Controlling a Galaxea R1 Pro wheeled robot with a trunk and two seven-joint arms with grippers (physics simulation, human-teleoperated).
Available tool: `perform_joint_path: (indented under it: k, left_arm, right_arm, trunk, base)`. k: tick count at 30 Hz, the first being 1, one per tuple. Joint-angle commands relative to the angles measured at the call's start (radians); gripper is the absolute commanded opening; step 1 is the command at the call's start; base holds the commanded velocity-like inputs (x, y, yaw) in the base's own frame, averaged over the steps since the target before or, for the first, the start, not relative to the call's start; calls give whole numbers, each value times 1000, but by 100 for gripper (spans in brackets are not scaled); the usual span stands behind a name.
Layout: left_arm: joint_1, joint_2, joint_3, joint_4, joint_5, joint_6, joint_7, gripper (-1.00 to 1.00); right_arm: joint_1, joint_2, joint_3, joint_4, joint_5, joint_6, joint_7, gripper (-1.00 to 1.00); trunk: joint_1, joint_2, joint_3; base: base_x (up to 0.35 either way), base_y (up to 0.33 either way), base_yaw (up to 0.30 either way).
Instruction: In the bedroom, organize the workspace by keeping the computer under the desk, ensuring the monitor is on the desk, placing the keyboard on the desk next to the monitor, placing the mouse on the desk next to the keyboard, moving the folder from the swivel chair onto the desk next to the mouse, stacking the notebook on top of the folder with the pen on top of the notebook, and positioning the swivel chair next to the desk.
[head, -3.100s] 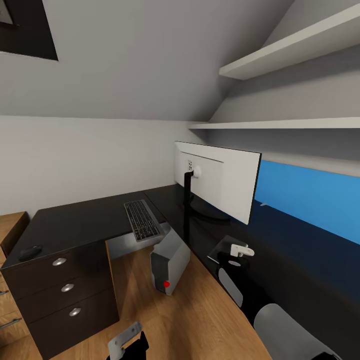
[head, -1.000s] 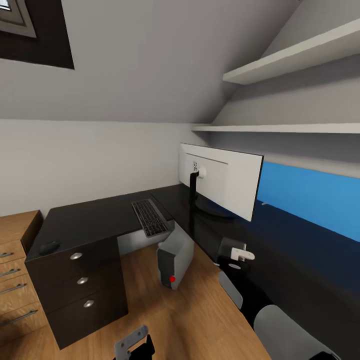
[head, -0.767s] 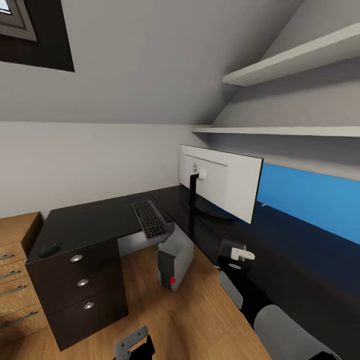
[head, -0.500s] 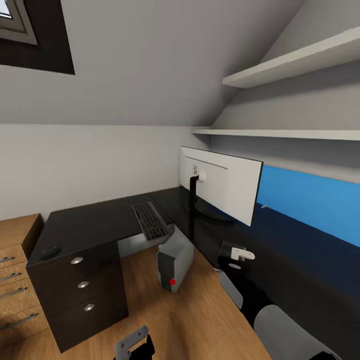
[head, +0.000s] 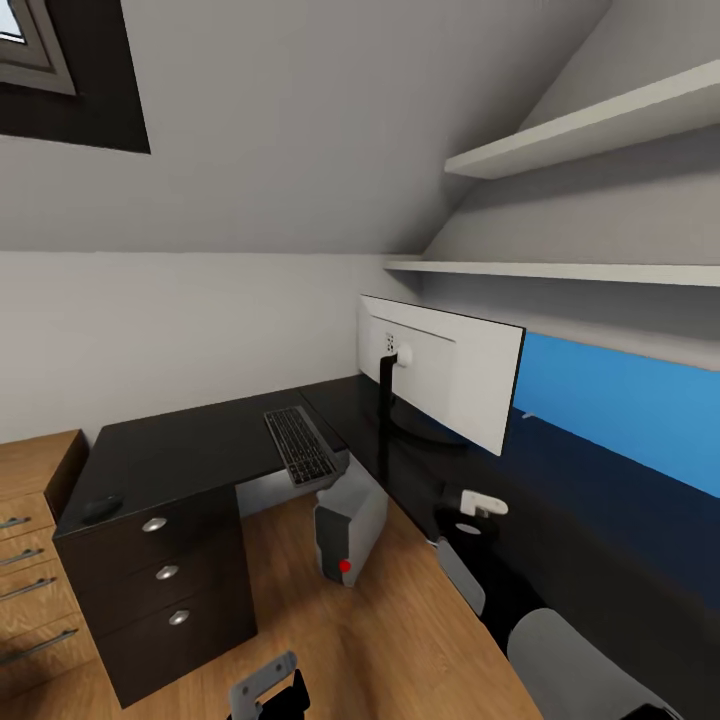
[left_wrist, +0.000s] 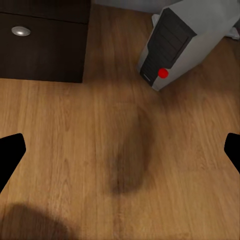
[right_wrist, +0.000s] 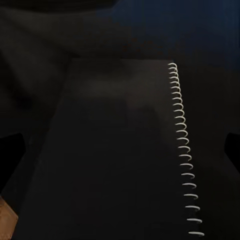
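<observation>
The monitor (head: 445, 372) stands on the glossy black desk (head: 180, 450), its white back toward me. The keyboard (head: 300, 445) lies beside it, overhanging the desk's inner edge. A dark mouse (head: 100, 508) sits at the near left corner. The computer (head: 350, 525) stands tilted on the floor under the desk, also in the left wrist view as the computer (left_wrist: 185, 40). My right gripper (head: 482, 505) hovers open over the desk's right wing, above a spiral-bound notebook (right_wrist: 115, 125). My left gripper (head: 262, 685) hangs open above the floor.
A black drawer unit (head: 165, 590) with round knobs carries the desk's left end, and light-wood drawers (head: 30, 560) stand beside it. White shelves (head: 580, 130) and a blue panel (head: 620, 400) line the right wall. Wood floor (left_wrist: 120, 150) lies between the desk wings.
The whole picture has shifted as the camera moved. My right gripper has turned slightly over the desk. The desk's things have not moved.
</observation>
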Motion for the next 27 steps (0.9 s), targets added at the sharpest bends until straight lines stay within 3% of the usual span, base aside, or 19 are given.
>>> perform_joint_path:
  k: [1, 7, 27]
  left_arm:
    - [0, 0, 0, -2, 1, 8, 5, 100]
    - [0, 0, 1, -2, 1, 8, 4, 100]
    - [0, 1, 1, 5, 1, 8, 4, 100]
  right_arm:
    - [-1, -1, 5, -6, -4, 6, -7, 100]
    - [-1, -1, 2, -48, -7, 7, -6, 100]
    - [-1, 9, 9, -57, -9, 6, -4, 100]
  trunk:
    - [0, -1, -1]
    - [0, -1, -1]
    - [0, -1, -1]
  base:
    - [0, 0, 0]
    - [0, 0, 0]
    - [0, 0, 0]
